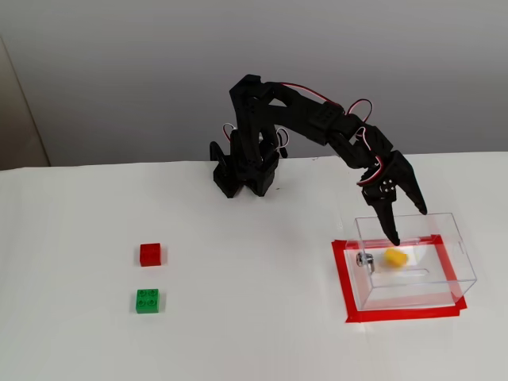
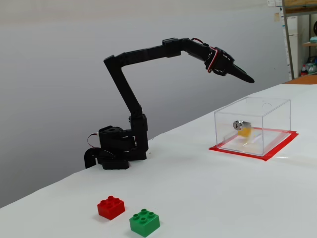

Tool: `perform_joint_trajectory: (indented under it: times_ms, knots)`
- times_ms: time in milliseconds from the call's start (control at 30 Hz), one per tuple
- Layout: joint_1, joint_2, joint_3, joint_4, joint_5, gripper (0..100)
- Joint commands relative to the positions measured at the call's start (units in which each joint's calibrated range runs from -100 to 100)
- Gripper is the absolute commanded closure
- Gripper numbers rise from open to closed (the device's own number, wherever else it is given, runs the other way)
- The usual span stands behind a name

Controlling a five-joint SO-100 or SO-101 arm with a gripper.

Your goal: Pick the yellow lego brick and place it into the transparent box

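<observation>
The yellow lego brick point(image 1: 395, 257) is inside the transparent box point(image 1: 459, 262), near the box's left wall and small metal knob point(image 1: 365, 259). In the side-on fixed view the yellow lego brick point(image 2: 243, 131) shows through the clear wall of the transparent box point(image 2: 273, 119), seemingly a little above the floor. My gripper point(image 1: 406, 225) hangs over the box's back edge, open, with nothing between its fingers. Seen from the side, the gripper point(image 2: 247, 78) is well above the box top.
A red brick point(image 1: 150, 254) and a green brick point(image 1: 147, 301) lie at the left of the white table, far from the box. Red tape point(image 1: 342, 279) frames the box's base. The arm's base point(image 1: 242, 171) stands at the table's back.
</observation>
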Motion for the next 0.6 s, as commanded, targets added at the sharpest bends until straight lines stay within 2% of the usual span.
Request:
perform_joint_trajectory:
  times_ms: [0, 567]
  knots:
    - [0.8, -0.7, -2.0, 0.0, 0.2, 59]
    - [1.7, -1.0, -2.0, 0.1, 0.1, 59]
